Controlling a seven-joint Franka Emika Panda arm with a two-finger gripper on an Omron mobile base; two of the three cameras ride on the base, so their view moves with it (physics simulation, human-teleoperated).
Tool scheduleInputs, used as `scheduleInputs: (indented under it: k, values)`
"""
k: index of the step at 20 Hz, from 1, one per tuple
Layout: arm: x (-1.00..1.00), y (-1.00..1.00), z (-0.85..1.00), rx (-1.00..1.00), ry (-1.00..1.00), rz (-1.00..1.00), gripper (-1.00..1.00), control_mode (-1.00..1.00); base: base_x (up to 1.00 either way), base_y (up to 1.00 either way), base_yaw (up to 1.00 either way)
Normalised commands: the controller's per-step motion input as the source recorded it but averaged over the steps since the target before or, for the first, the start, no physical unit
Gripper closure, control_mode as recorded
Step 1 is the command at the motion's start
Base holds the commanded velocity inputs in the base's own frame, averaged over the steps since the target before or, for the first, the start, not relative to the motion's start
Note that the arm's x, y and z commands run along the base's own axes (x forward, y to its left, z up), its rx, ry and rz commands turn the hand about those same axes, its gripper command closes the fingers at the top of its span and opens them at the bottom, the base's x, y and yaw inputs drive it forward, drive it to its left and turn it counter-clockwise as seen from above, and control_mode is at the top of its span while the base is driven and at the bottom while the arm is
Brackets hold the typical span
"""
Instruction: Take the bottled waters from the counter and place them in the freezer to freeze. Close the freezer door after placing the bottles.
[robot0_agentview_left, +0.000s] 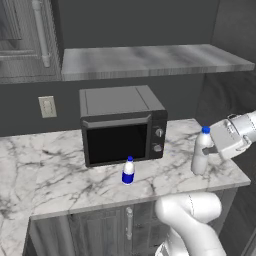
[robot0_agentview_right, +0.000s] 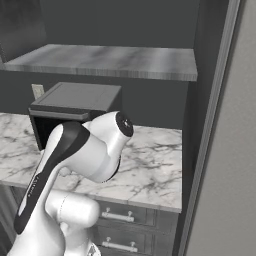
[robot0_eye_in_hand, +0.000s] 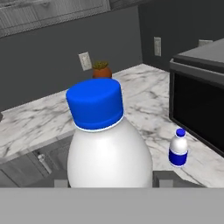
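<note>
So the end effector (robot0_agentview_left: 206, 148) was clamped on the taller bottle (robot0_agentview_left: 200, 152), the plain whitish one with the blue cap, gripping it from the side around the upper body. That bottle was held upright in the air, lifted off the counter (robot0_agentview_left: 60, 180). From the hand view its blue cap and round shoulders sat right between the two finger tips (robot0_eye_in_hand: 162, 178), really close to the lens.

The shorter bottle (robot0_agentview_left: 128, 171), the one with the blue label band, was upright too, near the counter's front edge and just in front of the microwave (robot0_agentview_left: 122, 125), well apart from the taller one. The microwave door was closed, and you couldn't tell what was inside through the dark glass. Both bottles were capped; whether they held anything I couldn't tell.

Farther along the counter by the back wall, the hand view picked up a small potted plant (robot0_eye_in_hand: 101, 70) next to a wall outlet (robot0_eye_in_hand: 85, 61).
</note>
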Motion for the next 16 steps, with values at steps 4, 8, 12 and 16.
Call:
scheduleInputs:
  k: [4, 8, 12, 16]
  values:
    - [0.0, 0.0, 0.0, 0.0, 0.0, 0.0, 1.0, 1.0, -0.33, 0.0, -0.09]
    - [0.0, 0.0, 0.0, 0.0, 0.0, 0.0, 1.0, 1.0, -0.96, -0.07, -0.42]
    - [0.0, 0.0, 0.0, 0.0, 0.0, 0.0, 1.0, 1.0, -0.63, -0.28, -0.59]
    - [0.0, 0.0, 0.0, 0.0, 0.0, 0.0, 1.0, 1.0, -0.05, -0.29, -0.76]
